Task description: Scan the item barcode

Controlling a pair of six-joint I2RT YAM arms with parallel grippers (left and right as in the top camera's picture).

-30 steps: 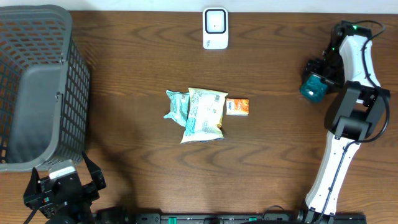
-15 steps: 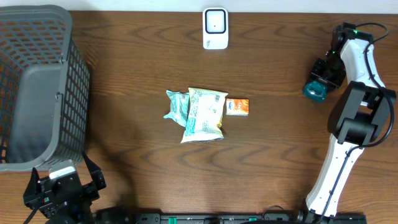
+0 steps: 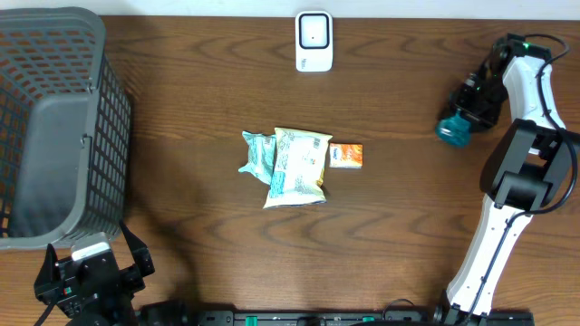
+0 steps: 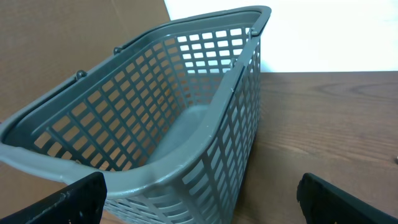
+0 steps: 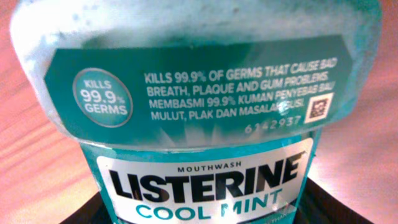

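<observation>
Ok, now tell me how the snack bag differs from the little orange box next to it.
The snack bag is far bigger than the orange box. The bag is a crinkled, pale green and yellow pouch; the box is rigid, orange and white. The bag overlaps a teal packet; the box covers nothing. Both lie flat on the table.

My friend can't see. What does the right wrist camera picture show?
A teal Listerine Cool Mint mouthwash bottle fills the picture, very close up. Its label says it kills 99.9% of germs, with a small square code at the right. Wooden table shows behind.
</observation>
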